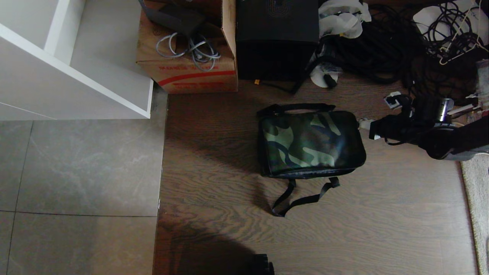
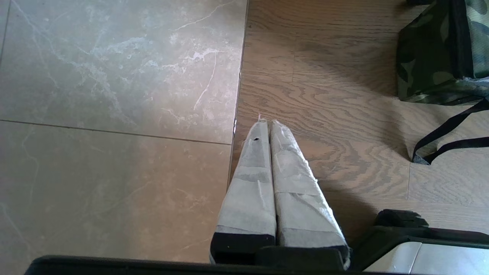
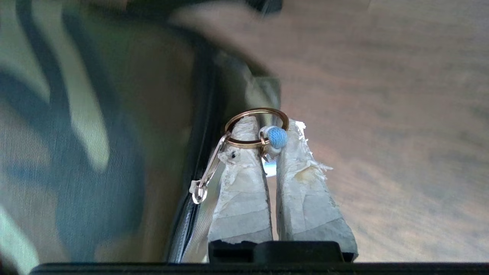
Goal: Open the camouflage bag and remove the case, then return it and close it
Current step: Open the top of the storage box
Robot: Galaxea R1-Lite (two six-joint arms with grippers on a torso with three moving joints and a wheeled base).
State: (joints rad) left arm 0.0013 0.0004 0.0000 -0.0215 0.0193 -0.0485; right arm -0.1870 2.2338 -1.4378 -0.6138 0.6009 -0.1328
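The camouflage bag (image 1: pixel 309 143) lies closed on the wooden floor, its black strap (image 1: pixel 301 198) trailing toward me. My right gripper (image 1: pixel 367 129) reaches in from the right and sits at the bag's right end. The right wrist view shows this gripper (image 3: pixel 267 128) shut on the zipper pull (image 3: pixel 276 136), a metal ring with a blue-and-white bead, right beside the bag's zip seam (image 3: pixel 206 114). The case is in plain view. My left gripper (image 2: pixel 267 122) hangs shut and empty over the seam between tile and wood, well left of the bag (image 2: pixel 431 57).
Behind the bag stand a brown cardboard box (image 1: pixel 187 57) with a red stripe and a tall black box (image 1: pixel 277 38). A tangle of black cables (image 1: pixel 382 49) fills the back right. A white shelf (image 1: pixel 76 68) is at the left, a rug edge (image 1: pixel 475 198) at the right.
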